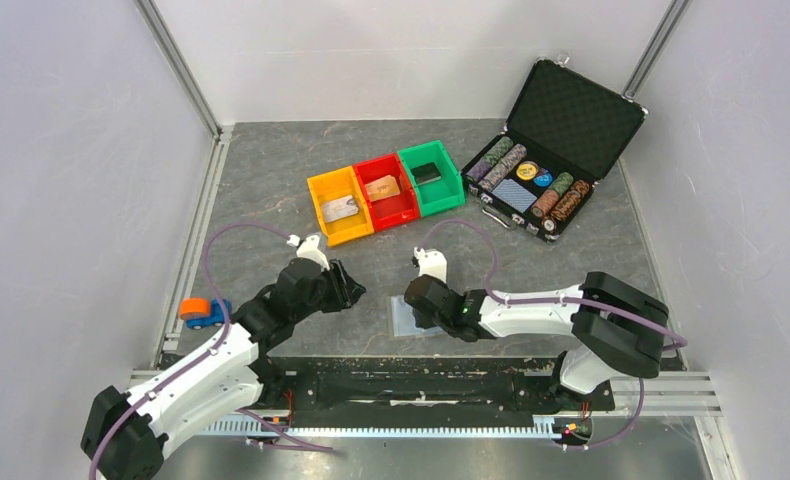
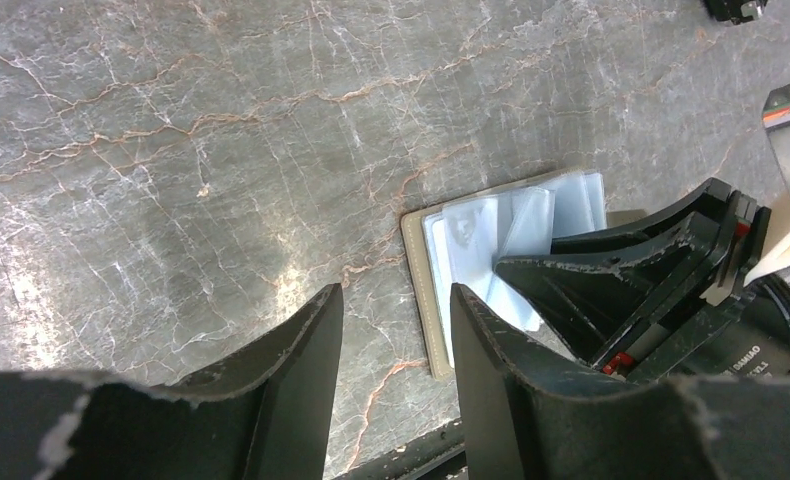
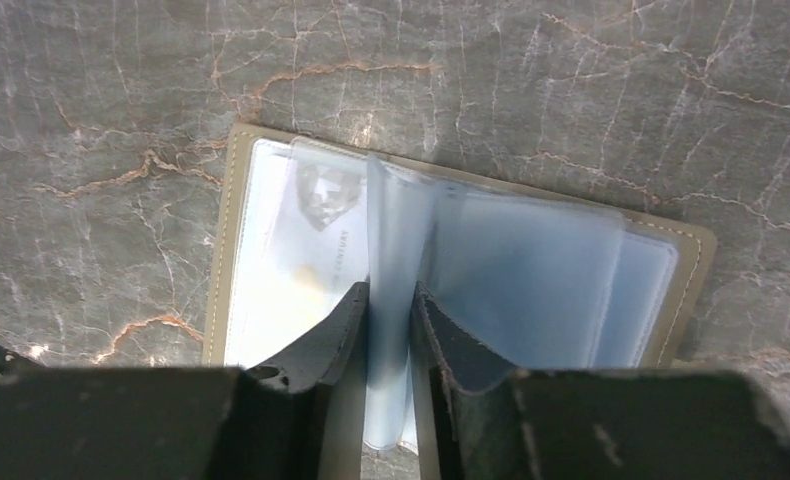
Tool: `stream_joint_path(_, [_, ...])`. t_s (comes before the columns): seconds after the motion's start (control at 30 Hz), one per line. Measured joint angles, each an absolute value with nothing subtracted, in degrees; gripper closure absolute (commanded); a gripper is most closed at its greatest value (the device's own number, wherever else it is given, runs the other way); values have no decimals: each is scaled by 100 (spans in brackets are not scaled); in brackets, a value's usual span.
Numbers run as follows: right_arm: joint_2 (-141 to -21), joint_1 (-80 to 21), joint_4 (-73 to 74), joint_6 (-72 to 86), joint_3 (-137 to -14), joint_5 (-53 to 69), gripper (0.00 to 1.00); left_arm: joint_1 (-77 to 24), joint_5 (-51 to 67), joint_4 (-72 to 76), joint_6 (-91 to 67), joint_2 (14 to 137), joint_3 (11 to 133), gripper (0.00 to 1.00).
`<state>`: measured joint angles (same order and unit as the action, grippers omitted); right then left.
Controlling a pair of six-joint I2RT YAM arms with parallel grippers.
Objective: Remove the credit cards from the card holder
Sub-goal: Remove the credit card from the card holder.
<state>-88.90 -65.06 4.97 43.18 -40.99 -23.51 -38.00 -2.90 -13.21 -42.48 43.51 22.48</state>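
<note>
The card holder (image 3: 261, 290) lies open on the tabletop (image 3: 101, 80). The right fingers (image 3: 336, 330) pinch a clear sleeve (image 3: 391, 240). The left fingers (image 2: 306, 345) are spread near its edge. Pulling might lift the whole holder and leave the card (image 3: 316, 215) inside.

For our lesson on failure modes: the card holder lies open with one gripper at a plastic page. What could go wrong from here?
1. The right gripper pinches only a clear sleeve; pulling may lift the whole card holder.
2. The left gripper hangs open beside the holder's edge, not pinning it, so it may slide.
</note>
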Motion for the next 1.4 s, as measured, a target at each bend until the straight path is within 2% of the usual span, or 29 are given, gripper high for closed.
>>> stream_joint_path(0.1, [-8803,-6355,-30,4198,-3809,-2086,88,-3800,-259,-1299,-4248,4397,2231,48])
stream_joint_path(0.27, [-8606,-6029,-899,4136,-3286,-1509,89,-3800,-62,-1146,-4250,4569,2130,47])
stream_joint_path(0.37, [-8525,-5885,-1109,4095,-3140,-1280,90,-3800,121,-1004,-4252,4626,2029,51])
stream_joint_path(0.5, [-8429,-5719,-1409,4034,-2930,-939,90,-3800,628,-440,-4261,4762,1815,62])
stream_joint_path(0.57, [-8377,-5642,-1645,4036,-2766,-740,90,-3800,816,-213,-4270,4974,1791,64])
stream_joint_path(0.63, [-8348,-5590,-1798,4045,-2668,-582,87,-3800,941,-23,-4272,5199,1793,64])
stream_joint_path(0.77, [-8329,-5518,-1957,4080,-2600,-360,63,-3800,1129,274,-4274,5603,1793,64])
stream_joint_path(0.83, [-8267,-5509,-1944,4104,-2600,-322,58,-3800,1214,401,-4274,5769,1793,64])
stream_joint_path(1.07, [-7603,-5505,-1310,4040,-2602,-843,58,-3800,1284,637,-4276,6082,1793,65])
stream_joint_path(1.4, [-7321,-5500,-161,3927,-2694,-1798,58,-3802,1439,707,-4276,6119,1833,64])
